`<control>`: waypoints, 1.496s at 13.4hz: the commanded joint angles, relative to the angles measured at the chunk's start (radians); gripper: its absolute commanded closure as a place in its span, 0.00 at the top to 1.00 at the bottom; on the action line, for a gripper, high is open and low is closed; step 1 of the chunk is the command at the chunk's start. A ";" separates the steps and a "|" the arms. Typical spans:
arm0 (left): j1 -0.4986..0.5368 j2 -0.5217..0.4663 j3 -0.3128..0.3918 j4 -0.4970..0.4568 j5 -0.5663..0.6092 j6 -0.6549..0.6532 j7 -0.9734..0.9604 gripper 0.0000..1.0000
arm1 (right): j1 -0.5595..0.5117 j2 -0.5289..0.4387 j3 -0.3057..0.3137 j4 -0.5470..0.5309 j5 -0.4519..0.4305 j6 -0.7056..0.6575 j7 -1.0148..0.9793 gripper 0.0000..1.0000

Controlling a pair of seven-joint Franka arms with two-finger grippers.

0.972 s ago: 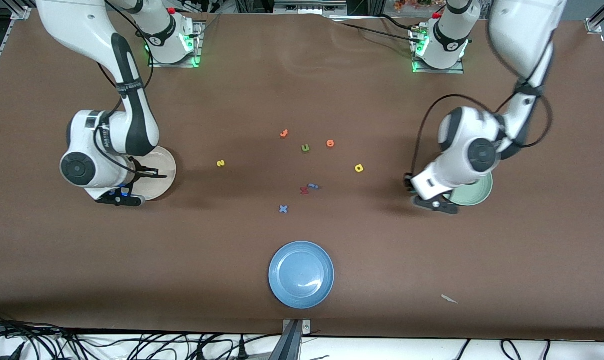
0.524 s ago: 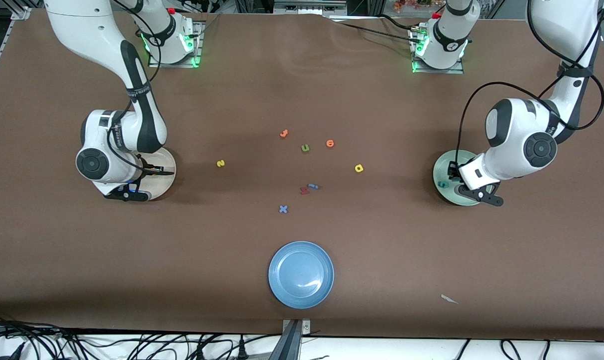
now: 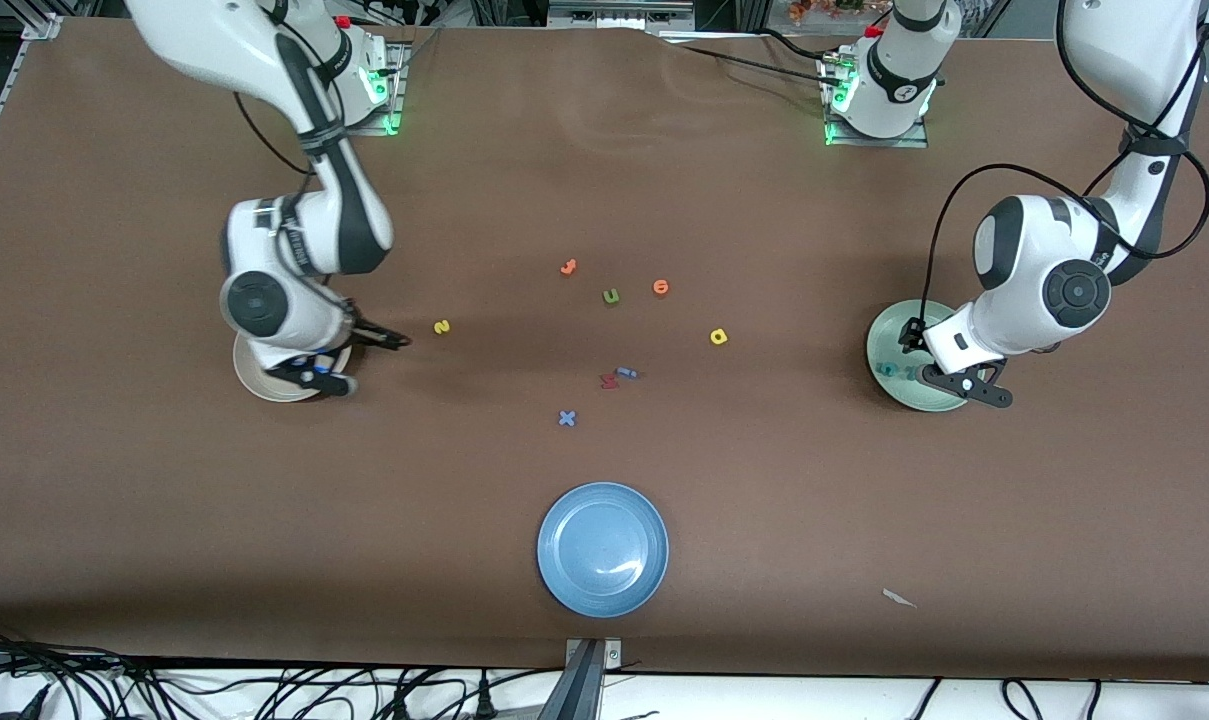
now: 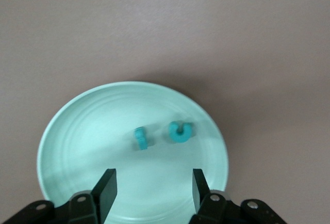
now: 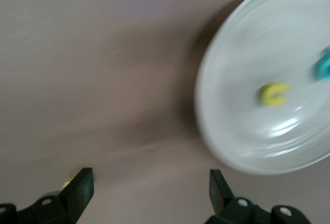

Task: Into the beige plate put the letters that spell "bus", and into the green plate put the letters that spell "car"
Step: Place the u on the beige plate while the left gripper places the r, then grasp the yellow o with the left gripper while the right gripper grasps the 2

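Note:
The green plate (image 3: 884,343) (image 4: 77,141) holds a teal c (image 4: 180,131) and a teal r (image 4: 140,138). My left gripper (image 3: 939,362) (image 4: 153,190) hovers open over it with nothing between its fingers. In the beige plate (image 3: 257,382) (image 5: 242,131) lie a yellow u (image 5: 274,93) and a teal b (image 5: 325,65). My right gripper (image 3: 351,360) (image 5: 149,190) stands open and empty over the table at that plate's edge, on the side toward the yellow s (image 3: 441,326). The yellow a (image 3: 718,337) lies on the table nearer the green plate.
In the middle of the table lie two orange letters (image 3: 567,266) (image 3: 661,287), an olive-green letter (image 3: 611,296), a dark red letter (image 3: 609,380) touching a small blue one (image 3: 627,373), and a blue x (image 3: 566,418). A blue plate (image 3: 564,520) sits near the front edge.
My left gripper moved over the green plate and opened, and a second teal letter now lies there. My right gripper opened and moved off the beige plate toward the yellow s.

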 commanded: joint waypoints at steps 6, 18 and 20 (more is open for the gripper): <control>-0.156 0.031 -0.135 0.007 -0.329 0.142 -0.179 0.67 | 0.008 0.055 0.147 -0.020 -0.074 0.165 -0.144 0.99; -0.385 0.183 -0.137 0.007 -0.304 0.326 -0.313 0.70 | 0.005 0.048 0.145 -0.132 -0.071 0.334 -0.424 0.85; -0.386 0.201 -0.137 0.005 -0.237 0.343 -0.313 0.67 | 0.005 0.028 0.145 -0.152 -0.069 0.332 -0.423 0.85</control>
